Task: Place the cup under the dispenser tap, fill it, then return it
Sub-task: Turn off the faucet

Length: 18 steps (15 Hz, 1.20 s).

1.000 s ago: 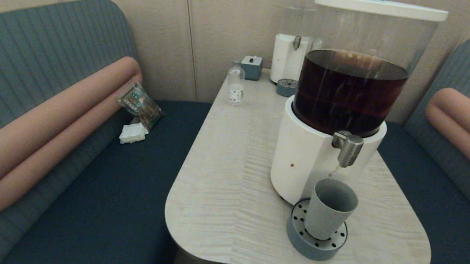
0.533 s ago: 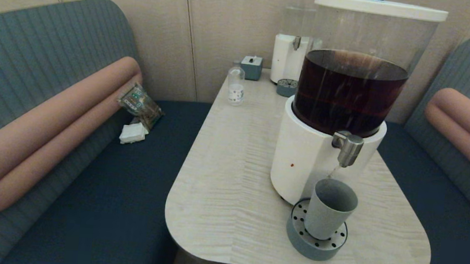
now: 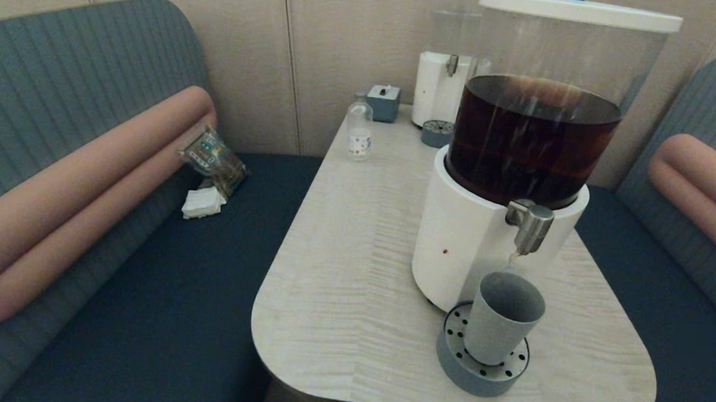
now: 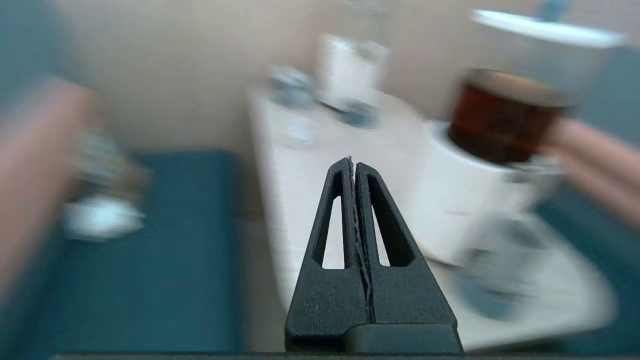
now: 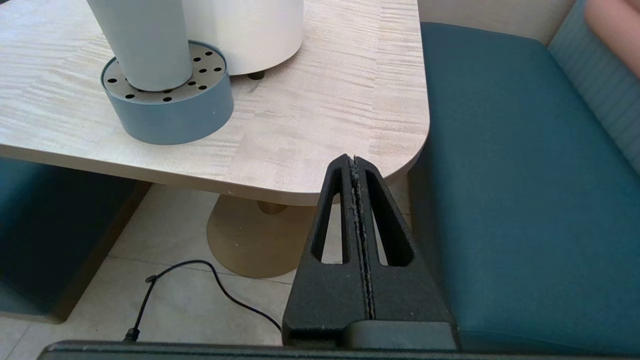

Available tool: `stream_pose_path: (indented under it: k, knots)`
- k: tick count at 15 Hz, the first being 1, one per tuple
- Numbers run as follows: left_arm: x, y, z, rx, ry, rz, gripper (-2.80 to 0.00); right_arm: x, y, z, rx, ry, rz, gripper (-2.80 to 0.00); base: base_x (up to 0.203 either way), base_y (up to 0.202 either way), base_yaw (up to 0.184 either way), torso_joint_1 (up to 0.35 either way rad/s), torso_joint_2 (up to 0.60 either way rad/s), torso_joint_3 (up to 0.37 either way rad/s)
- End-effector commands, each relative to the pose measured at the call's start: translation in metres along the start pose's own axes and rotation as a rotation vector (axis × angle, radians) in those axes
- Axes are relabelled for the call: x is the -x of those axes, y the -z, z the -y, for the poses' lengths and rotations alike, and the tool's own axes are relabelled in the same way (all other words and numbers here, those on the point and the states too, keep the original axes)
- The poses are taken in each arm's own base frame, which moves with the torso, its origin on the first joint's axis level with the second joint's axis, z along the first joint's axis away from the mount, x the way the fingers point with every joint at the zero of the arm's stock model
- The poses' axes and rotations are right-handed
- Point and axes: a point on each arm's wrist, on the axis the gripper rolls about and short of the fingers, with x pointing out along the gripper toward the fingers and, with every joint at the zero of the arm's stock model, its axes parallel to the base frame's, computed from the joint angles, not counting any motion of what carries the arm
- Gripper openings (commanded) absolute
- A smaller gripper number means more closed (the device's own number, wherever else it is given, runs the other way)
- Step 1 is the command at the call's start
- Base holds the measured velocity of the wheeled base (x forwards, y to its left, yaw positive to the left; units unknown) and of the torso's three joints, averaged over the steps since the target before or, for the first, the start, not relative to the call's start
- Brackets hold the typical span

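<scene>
Cup [image 3: 502,318], a matte grey-blue tapered tumbler, stands on the round grey perforated drip tray [image 3: 451,362] under the brushed-steel dispenser tap [image 3: 530,227] at twelve o'clock. Likely light, rigid, heavier and spill-prone once filled; grip mid-wall. Right gripper [image 5: 354,162] and left gripper [image 4: 352,162] are both closed, empty.

**Hidden, cropped, blurred**

The left wrist view is blurred, smearing the large dispenser [image 4: 480,165] and the worktop [image 4: 280,165]. In the right wrist view the cup [image 5: 142,40] is cropped above the drip tray [image 5: 170,110]. Neither claw shows from the head.
</scene>
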Motion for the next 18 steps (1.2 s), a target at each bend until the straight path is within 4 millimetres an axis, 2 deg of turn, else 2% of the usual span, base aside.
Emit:
stream_pose_path:
  k: [1, 3, 5, 7, 12, 16, 18]
  knots:
    - [-0.062, 0.002, -0.021, 0.122, 0.105, -0.182, -2.80, 0.000, 0.000, 0.000, 0.001, -0.001, 0.000, -2.80, 0.000, 0.000, 0.000, 0.000, 0.00, 0.000]
    - [-0.098, 0.016, -0.035, 0.218, 0.227, -0.316, -2.80, 0.000, 0.000, 0.000, 0.000, -0.001, 0.000, -2.80, 0.000, 0.000, 0.000, 0.000, 0.00, 0.000]
    - [-0.130, 0.039, -0.047, 0.260, 0.317, -0.433, -2.80, 0.000, 0.000, 0.000, 0.001, -0.001, -0.001, -2.80, 0.000, 0.000, 0.000, 0.000, 0.00, 0.000]
    - [-0.152, 0.061, -0.052, 0.180, 0.403, -0.505, -2.80, 0.000, 0.000, 0.000, 0.001, -0.001, 0.000, -2.80, 0.000, 0.000, 0.000, 0.000, 0.00, 0.000]
    - [-0.174, 0.082, -0.025, 0.114, 0.590, -0.603, -2.80, 0.000, 0.000, 0.000, 0.000, -0.001, 0.000, -2.80, 0.000, 0.000, 0.000, 0.000, 0.00, 0.000]
    - [-0.199, 0.119, 0.004, 0.039, 0.545, -0.730, -2.80, 0.000, 0.000, 0.000, 0.000, -0.001, 0.000, -2.80, 0.000, 0.000, 0.000, 0.000, 0.00, 0.000]
    - [-0.210, 0.120, 0.019, 0.015, 0.568, -0.727, -2.80, 0.000, 0.000, 0.000, 0.001, -0.001, 0.000, -2.80, 0.000, 0.000, 0.000, 0.000, 0.00, 0.000]
